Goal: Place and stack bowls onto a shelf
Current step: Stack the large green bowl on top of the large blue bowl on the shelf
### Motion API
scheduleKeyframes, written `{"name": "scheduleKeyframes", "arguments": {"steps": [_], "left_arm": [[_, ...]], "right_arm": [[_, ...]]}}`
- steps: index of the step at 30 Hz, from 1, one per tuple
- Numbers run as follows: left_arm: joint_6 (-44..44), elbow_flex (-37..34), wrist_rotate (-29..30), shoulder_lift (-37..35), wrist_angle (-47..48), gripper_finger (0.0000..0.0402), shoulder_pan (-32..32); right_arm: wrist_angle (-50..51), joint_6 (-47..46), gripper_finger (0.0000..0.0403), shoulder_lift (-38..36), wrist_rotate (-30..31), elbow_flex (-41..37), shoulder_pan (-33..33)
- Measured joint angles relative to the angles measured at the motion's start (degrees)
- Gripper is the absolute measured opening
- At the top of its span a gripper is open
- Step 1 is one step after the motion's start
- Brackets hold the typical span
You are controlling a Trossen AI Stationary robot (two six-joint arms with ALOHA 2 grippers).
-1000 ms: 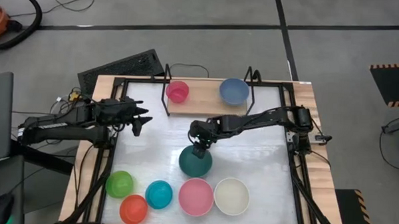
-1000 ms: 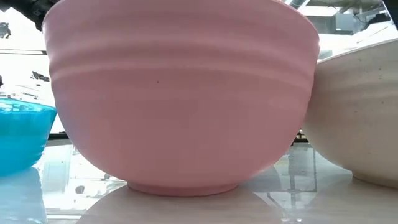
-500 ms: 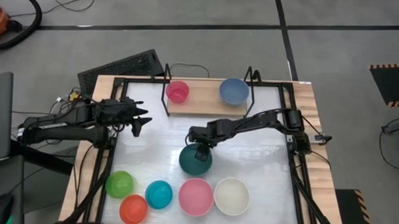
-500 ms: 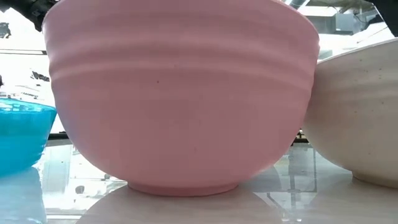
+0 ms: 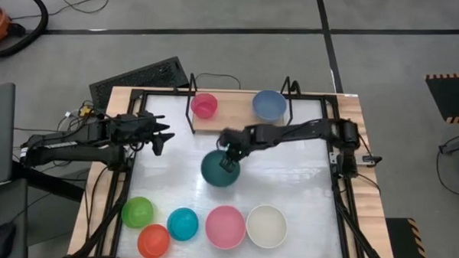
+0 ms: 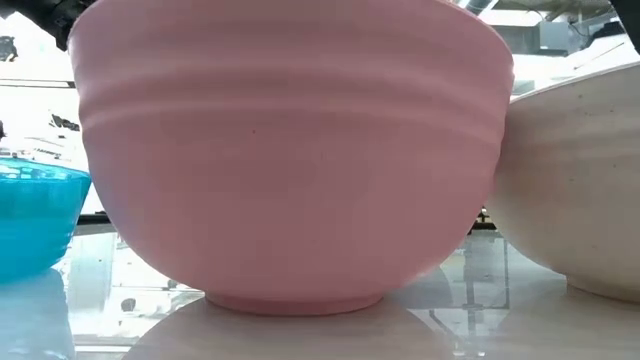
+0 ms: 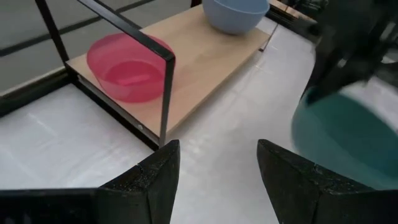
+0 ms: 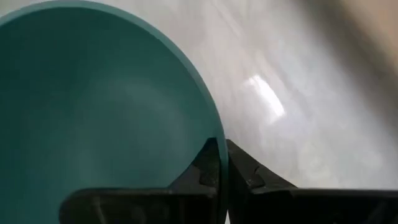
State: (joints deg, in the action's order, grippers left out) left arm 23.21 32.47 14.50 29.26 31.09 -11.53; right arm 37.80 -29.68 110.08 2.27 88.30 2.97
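My right gripper (image 5: 230, 160) is shut on the rim of the dark teal bowl (image 5: 216, 171), over the middle of the table, near the shelf (image 5: 241, 120). The bowl also shows in the right wrist view (image 8: 93, 112) and the left wrist view (image 7: 348, 140). The shelf's wood board carries the magenta bowl (image 5: 204, 105) at its left end and the grey-blue bowl (image 5: 269, 104) at its right end. My left gripper (image 5: 162, 138) is open and empty at the table's left edge, its fingers (image 7: 158, 180) pointing toward the shelf. My right gripper pinches the teal bowl's rim (image 8: 214, 134) on the side toward the shelf, one finger inside the bowl and one outside. The fingers come from above, slanting down from the right. The bowl hangs below them, open side up; it looks clear of the table.
Along the near edge stand the green bowl (image 5: 138, 211), orange bowl (image 5: 154, 240), cyan bowl (image 5: 182, 224), pink bowl (image 5: 225, 225) and cream-white bowl (image 5: 266, 225). Black wire uprights (image 7: 165, 81) stand at the shelf's ends. The low view is filled by the pink bowl (image 6: 290, 150).
My right gripper has moved toward the table's far edge and a little left, toward the shelf, and has closed on the teal bowl. The bowl has gone with it, away from the row of bowls at the near edge.
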Motion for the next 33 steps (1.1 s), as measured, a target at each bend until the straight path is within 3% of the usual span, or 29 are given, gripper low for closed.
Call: {"name": "scheduleKeyframes", "arguments": {"steps": [6,13,18,22,27,33], "left_arm": [[-0.1,0.0,1.3,0.0,0.0,0.0199,0.0],[-0.1,0.0,4.2,0.0,0.1,0.0199,0.0],[-0.1,0.0,7.5,0.0,-0.4,0.0199,0.0],[0.0,0.0,7.5,0.0,-0.5,0.0199,0.0],[0.0,0.0,7.5,0.4,-0.5,0.0199,0.0],[0.6,0.0,7.5,1.2,-0.5,0.0199,0.0]], "right_arm": [[8.3,7.7,0.0024,-9.0,0.6,2.8,7.7],[10.2,14.7,0.0024,-16.3,2.2,3.2,24.1],[10.1,19.4,0.0024,-15.7,-0.9,3.1,34.8],[8.6,31.5,0.0024,-13.0,-4.9,3.1,40.2],[10.2,43.3,0.0024,-9.1,-5.4,4.4,43.3],[17.6,48.6,0.0024,-4.9,-4.9,10.7,44.5]]}}
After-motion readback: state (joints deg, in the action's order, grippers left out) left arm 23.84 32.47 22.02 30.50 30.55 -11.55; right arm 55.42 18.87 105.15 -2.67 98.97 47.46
